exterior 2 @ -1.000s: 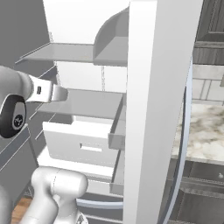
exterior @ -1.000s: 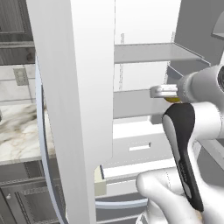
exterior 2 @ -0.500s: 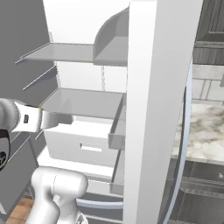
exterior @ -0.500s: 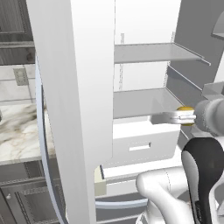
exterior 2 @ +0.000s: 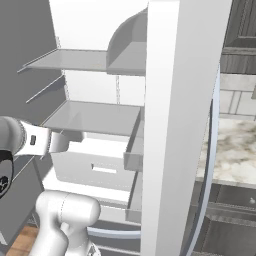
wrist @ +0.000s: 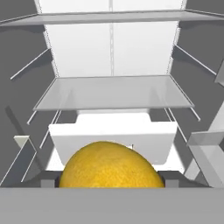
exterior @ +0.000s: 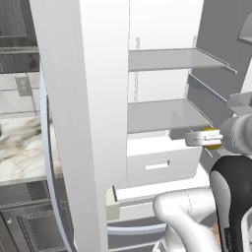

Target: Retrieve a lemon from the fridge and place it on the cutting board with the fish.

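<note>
open fridge (exterior: 162, 115) ahead; lemon (wrist: 111, 165) between jaws, clear of shelves

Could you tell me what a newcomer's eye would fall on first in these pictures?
Most striking is the lemon, bright yellow, sitting between the fingers of the gripper and looming large at the bottom of the hand view. Behind it stands the fridge with its doors swung open, its white interior showing bare grey shelves and a white drawer below them.
</note>
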